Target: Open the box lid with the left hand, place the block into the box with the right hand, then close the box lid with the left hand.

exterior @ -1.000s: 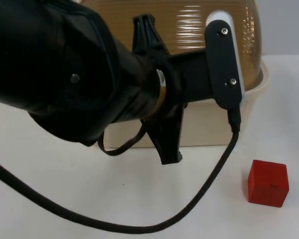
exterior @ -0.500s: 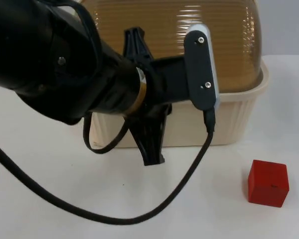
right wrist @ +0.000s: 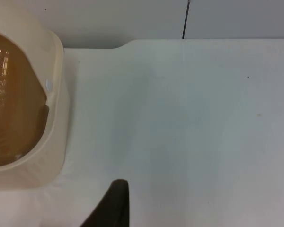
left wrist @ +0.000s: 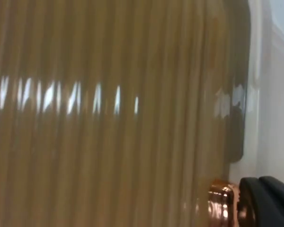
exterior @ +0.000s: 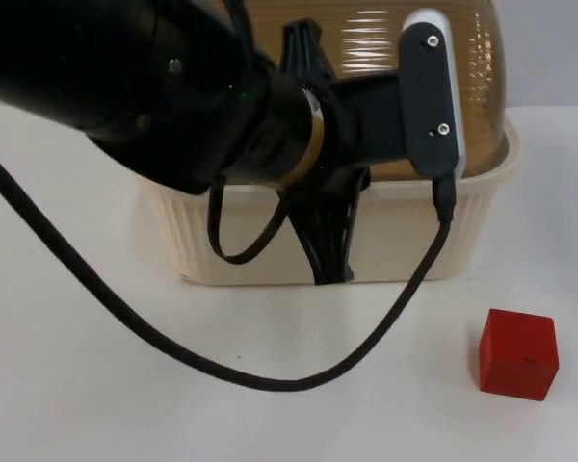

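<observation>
Nearest to me, the red block (exterior: 518, 353) sits on the white table (exterior: 96, 385) at the near right, in the same spot as half a second ago, well apart from the arms. Just beyond it stands the cream box (exterior: 395, 245) with its ribbed amber lid (exterior: 366, 38) down on the rim.

My left gripper (exterior: 329, 245) has moved since the earlier frame: it hung in front of the box over the bare table, nearer and more to the left; now it has swung right and farther, and its black fingers (exterior: 328, 260) hang against the box's near wall, reaching up over the rim to the lid. I cannot tell from here how far apart those fingers stand. The left wrist view sits close against the ribbed lid (left wrist: 109, 118).

My right gripper waits off to the right of the box; one black fingertip (right wrist: 111, 205) shows over bare table, with the box's end wall (right wrist: 54, 118) beside it. I cannot tell its opening either.
</observation>
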Robot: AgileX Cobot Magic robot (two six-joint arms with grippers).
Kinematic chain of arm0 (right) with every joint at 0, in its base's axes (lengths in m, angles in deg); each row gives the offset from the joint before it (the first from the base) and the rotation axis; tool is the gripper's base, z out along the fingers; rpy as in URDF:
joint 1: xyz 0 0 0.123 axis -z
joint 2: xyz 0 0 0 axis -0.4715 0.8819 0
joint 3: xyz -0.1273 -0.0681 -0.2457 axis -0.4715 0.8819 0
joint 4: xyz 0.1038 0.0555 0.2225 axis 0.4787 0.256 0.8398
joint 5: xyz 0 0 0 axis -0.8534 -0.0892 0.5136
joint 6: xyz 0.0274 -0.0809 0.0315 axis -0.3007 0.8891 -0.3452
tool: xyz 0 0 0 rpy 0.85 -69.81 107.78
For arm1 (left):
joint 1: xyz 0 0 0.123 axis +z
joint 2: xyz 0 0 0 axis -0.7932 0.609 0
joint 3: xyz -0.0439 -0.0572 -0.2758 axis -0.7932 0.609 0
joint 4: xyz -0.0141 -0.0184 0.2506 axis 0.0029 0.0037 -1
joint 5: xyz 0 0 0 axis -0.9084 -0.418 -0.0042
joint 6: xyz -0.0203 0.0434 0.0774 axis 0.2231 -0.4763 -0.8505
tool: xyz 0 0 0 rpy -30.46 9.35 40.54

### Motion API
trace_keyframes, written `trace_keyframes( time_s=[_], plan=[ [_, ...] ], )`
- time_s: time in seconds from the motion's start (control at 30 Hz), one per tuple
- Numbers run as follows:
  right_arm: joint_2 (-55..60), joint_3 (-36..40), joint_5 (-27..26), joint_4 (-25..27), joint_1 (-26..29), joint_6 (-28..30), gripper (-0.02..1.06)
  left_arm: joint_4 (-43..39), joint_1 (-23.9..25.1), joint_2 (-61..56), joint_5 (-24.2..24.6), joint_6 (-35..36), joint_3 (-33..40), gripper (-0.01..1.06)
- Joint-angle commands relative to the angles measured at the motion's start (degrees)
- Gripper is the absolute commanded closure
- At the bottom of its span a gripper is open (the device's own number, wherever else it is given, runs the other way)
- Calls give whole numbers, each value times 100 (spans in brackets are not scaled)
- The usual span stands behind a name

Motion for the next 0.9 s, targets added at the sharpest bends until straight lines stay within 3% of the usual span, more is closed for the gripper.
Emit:
trace_keyframes(
  time_s=[0.0, 0.33, 0.43, 0.87],
  plan=[
    [-30, -25, -52, -5, -27, -3, 0, 209, 8, 21, -16, -182, -39, 105],
    [-30, -25, -67, -5, -27, -3, 0, 381, 210, 30, -333, -324, -39, 105],
    [-30, -25, -65, -28, -27, -3, 0, 560, 210, 55, -649, -411, -29, 105],
    [-30, -25, -76, -27, -27, -3, 0, 500, 274, 219, -434, -523, -29, 105]
  ],
)
